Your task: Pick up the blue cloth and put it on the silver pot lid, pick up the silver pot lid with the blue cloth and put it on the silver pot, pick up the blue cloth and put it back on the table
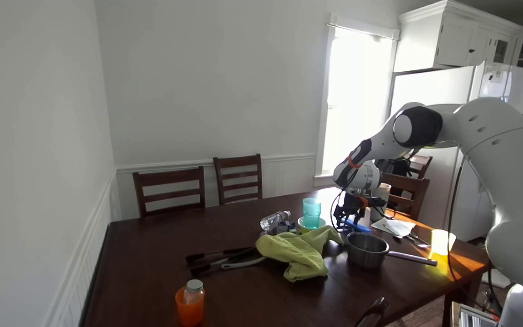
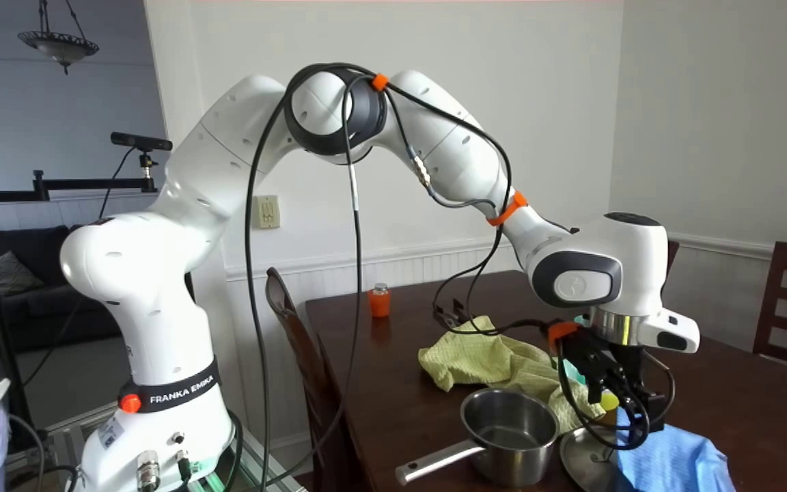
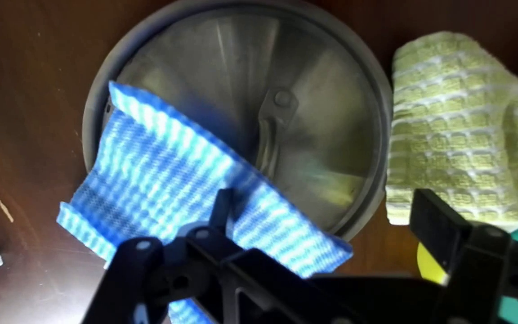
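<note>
The blue cloth lies partly over the silver pot lid and partly on the table in the wrist view. The lid's handle shows mostly bare, its lower end at the cloth's edge. The cloth also shows in both exterior views. The lid is partly covered in an exterior view. The silver pot stands uncovered beside the lid. My gripper is open above the lid and cloth, one finger over the cloth, the other beyond the lid's rim. It holds nothing that I can see.
A yellow-green cloth lies close beside the lid. A teal cup, a clear bottle, and a napkin with cutlery are nearby. The pot's handle sticks out sideways. An orange cup stands farther off.
</note>
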Tool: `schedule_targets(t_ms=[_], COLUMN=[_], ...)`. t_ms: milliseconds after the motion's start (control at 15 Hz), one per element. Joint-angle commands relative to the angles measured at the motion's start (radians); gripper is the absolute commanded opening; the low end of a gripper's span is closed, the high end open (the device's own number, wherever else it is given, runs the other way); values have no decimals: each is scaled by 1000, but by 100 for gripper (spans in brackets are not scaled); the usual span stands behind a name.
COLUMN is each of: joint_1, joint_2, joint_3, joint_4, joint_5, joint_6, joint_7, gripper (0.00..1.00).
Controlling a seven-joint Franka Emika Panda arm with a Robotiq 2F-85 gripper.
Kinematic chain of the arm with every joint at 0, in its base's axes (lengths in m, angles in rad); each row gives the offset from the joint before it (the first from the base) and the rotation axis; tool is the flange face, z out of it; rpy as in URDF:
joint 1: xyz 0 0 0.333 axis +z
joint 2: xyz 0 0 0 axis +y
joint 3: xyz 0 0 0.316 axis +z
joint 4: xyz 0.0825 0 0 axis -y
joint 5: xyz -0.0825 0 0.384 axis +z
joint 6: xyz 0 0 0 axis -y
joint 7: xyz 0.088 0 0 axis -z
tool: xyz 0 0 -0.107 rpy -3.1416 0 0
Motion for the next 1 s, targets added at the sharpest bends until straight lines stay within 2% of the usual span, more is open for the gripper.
schedule_targets(t_ms=[0,400,600,933], joint_1=[-2,-63,-93,-136], joint_2=[-42,-104,-82,-22], joint_3=[-2,10,7,47], joint_4=[-24,-55,-45,-27], joint_5=[0,57,71,107], joint_6=[5,52,81,123], joint_7=[-8,-29,-16,-12], gripper=[100,100,100,100])
